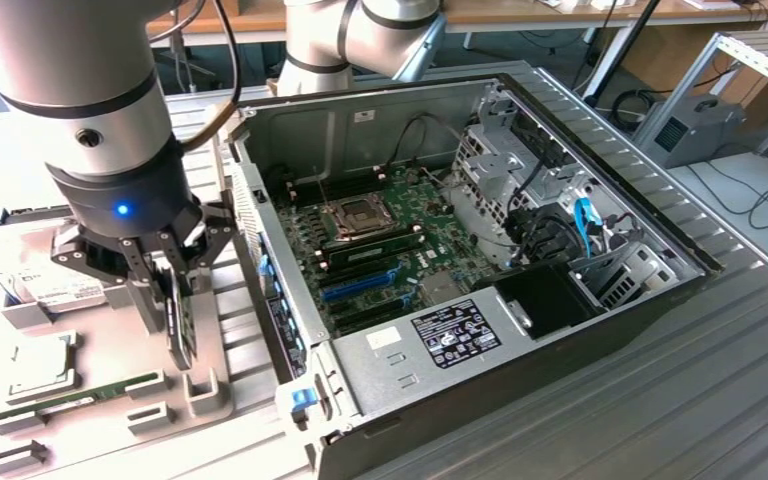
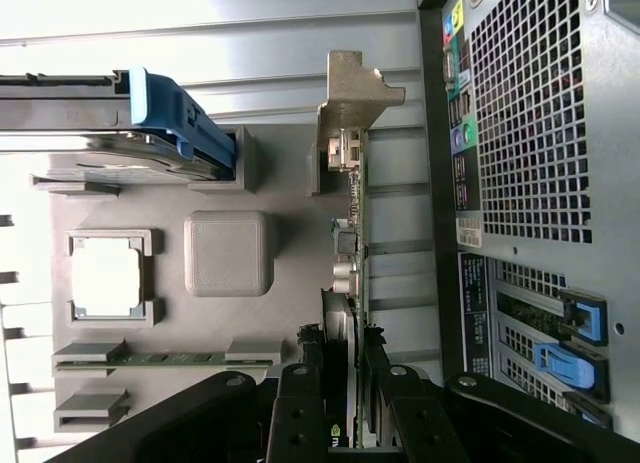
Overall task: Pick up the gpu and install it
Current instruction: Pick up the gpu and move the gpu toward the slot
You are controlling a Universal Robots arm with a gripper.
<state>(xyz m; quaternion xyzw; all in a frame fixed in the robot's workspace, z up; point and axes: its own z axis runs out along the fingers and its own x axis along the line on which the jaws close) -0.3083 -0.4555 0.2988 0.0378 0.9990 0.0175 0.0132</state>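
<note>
Fingers (image 2: 300, 408) clamped on the gpu (image 2: 352, 243), one on each side of the board, with the gripper (image 1: 171, 290) pointing straight down over its upper edge. Card hangs on edge above the grey holder (image 1: 211, 390), just beside the computer case (image 1: 598, 300) on the exterior view's left and fully outside it. Silver bracket (image 2: 352, 93) is at the end of the card away from the gripper. Lower edge looks clear of the holder slot. Same holder carries a processor chip (image 2: 105, 275) in a square pocket and a memory stick (image 2: 165, 358) standing on its long edge next to it. Hard drive (image 1: 37, 275) with a white label lies at the holder's far end. Case lies on its side with the panel off, motherboard (image 1: 398, 230) exposed, blue expansion slots (image 1: 357, 287) near the edge closest to the holder.
</note>
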